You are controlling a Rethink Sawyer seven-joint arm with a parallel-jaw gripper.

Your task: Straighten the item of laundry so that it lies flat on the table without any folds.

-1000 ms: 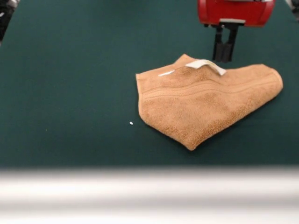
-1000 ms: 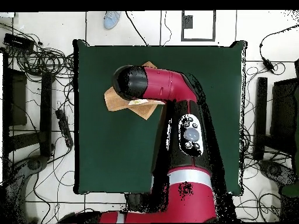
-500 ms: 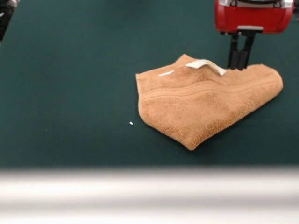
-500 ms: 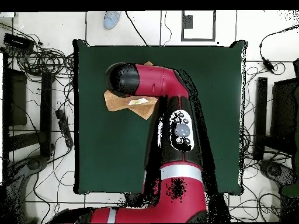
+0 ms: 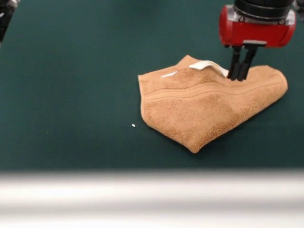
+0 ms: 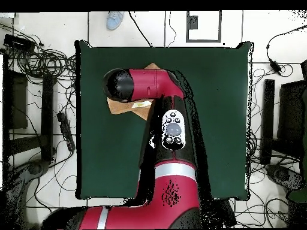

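Note:
The item of laundry (image 5: 209,107), an orange-tan towel, lies folded over itself on the dark green table (image 5: 71,85), right of centre, with a point toward the front edge. Its white label (image 5: 209,66) curls up at the far edge. My gripper (image 5: 238,77) comes down from above with its tips above the towel's far edge, just right of the label. Its black fingers (image 5: 233,66) stand together, closed. In the overhead view my arm (image 6: 144,87) covers the gripper and most of the towel (image 6: 117,106).
A small white speck (image 5: 133,125) lies on the cloth left of the towel. The pale front edge (image 5: 152,194) runs along the bottom. Around the table (image 6: 222,120), cables (image 6: 36,54) cover the floor, and a shoe (image 6: 115,20) shows at the top.
My gripper has moved to the right along the towel's far edge and come down over it beside the label. The towel has not shifted.

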